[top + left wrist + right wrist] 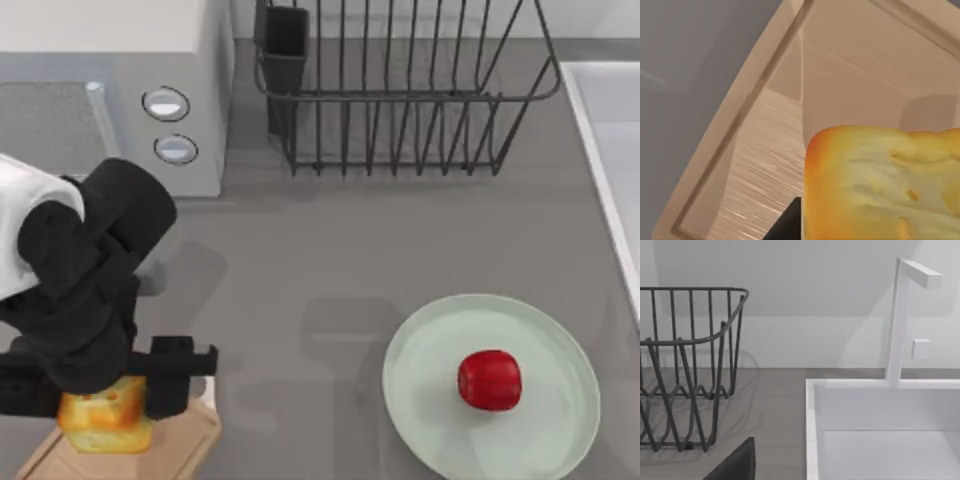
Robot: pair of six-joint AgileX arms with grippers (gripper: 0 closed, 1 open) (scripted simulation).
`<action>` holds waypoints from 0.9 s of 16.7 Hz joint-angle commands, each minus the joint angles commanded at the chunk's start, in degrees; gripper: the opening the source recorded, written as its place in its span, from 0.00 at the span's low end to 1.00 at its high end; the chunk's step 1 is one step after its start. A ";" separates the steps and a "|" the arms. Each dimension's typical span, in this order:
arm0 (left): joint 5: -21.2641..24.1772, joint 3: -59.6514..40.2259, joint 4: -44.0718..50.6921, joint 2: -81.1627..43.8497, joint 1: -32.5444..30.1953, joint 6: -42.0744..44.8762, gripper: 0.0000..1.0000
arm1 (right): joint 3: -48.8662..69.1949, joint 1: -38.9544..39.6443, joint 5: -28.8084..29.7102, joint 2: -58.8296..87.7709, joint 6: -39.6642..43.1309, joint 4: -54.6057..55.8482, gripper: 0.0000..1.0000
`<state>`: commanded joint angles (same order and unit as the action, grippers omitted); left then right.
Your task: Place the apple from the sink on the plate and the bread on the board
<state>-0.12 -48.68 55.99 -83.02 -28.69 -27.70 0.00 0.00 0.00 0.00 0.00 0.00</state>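
The bread [105, 415] sits gripped in the left claw [105, 385], low over the board [190, 445].

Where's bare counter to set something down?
Free: grey counter between the wire dish rack and pale green plate. Crowded: bottom left, where the left tool holds golden bread over the wooden board.
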 joint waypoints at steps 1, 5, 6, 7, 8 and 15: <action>-0.01 0.58 -0.88 -0.32 -0.06 0.07 0.00 | 0.00 0.00 0.00 0.00 0.00 0.00 1.00; -0.01 2.63 -4.19 -1.44 -0.02 0.05 0.00 | 0.00 0.00 0.00 0.00 0.00 0.00 1.00; -0.01 3.03 -5.11 -1.63 -0.01 0.03 0.00 | 0.00 0.00 0.00 0.00 0.00 0.00 1.00; -0.02 3.46 -6.08 -1.82 -0.01 0.02 0.00 | 0.00 0.00 0.00 0.00 0.00 0.00 1.00; -0.04 3.98 -7.05 -2.08 -0.01 0.02 0.00 | 0.00 0.00 0.00 0.00 0.00 0.00 1.00; -0.08 5.59 -9.06 -3.11 -0.02 0.04 0.00 | 0.00 0.00 0.00 0.00 0.00 0.00 1.00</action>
<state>-0.20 -43.10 46.93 -86.14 -28.71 -27.67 0.00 0.00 0.00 0.00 0.00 0.00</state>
